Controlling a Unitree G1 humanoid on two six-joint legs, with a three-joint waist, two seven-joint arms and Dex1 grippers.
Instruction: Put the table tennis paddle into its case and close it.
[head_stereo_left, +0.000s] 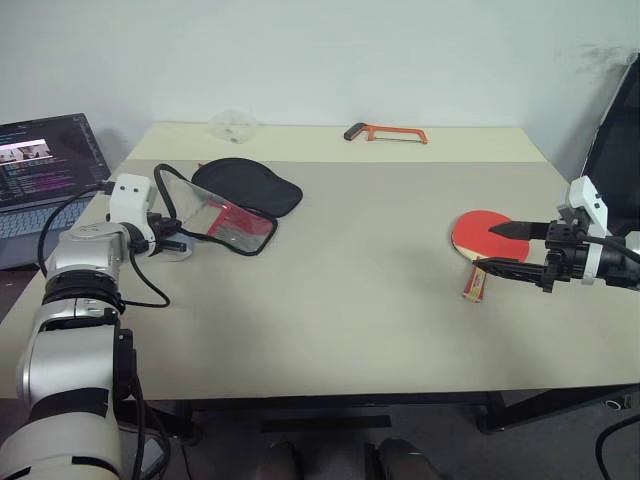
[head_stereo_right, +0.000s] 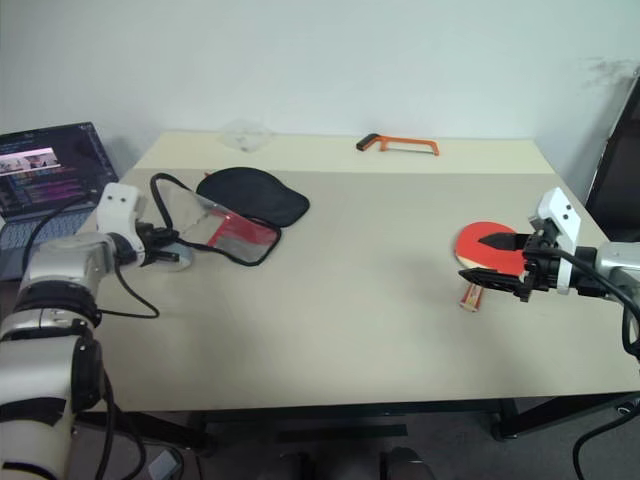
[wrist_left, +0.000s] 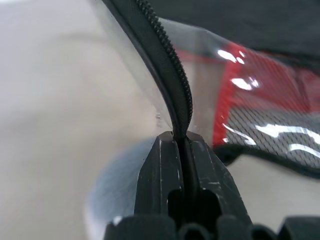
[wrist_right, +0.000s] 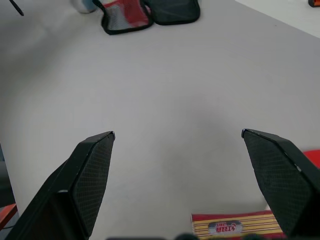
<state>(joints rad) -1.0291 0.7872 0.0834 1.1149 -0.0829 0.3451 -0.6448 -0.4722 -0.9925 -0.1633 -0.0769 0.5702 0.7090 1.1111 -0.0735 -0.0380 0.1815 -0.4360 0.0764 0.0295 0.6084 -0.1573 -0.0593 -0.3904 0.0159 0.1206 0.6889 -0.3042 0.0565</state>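
The case (head_stereo_left: 248, 186) lies open at the table's left, its black half flat and its red mesh half (head_stereo_left: 238, 224) beside it, with the zip edge (wrist_left: 165, 55) lifted. My left gripper (head_stereo_left: 176, 243) is shut on that zip edge, fingers (wrist_left: 160, 170) pinched together around it. At the right, the table tennis paddle (head_stereo_left: 476, 230) lies red face up, its wooden handle (wrist_right: 232, 226) towards the front edge. Just above the paddle, my right gripper (head_stereo_right: 490, 262) hovers open, holding nothing.
An orange hacksaw (head_stereo_left: 387, 132) and a clear plastic piece (head_stereo_left: 233, 125) lie at the table's far edge. A laptop (head_stereo_left: 45, 160) stands off the table's left side, and a dark object (head_stereo_left: 620, 140) rises at the right. Bare tabletop (head_stereo_left: 370, 260) separates case and paddle.
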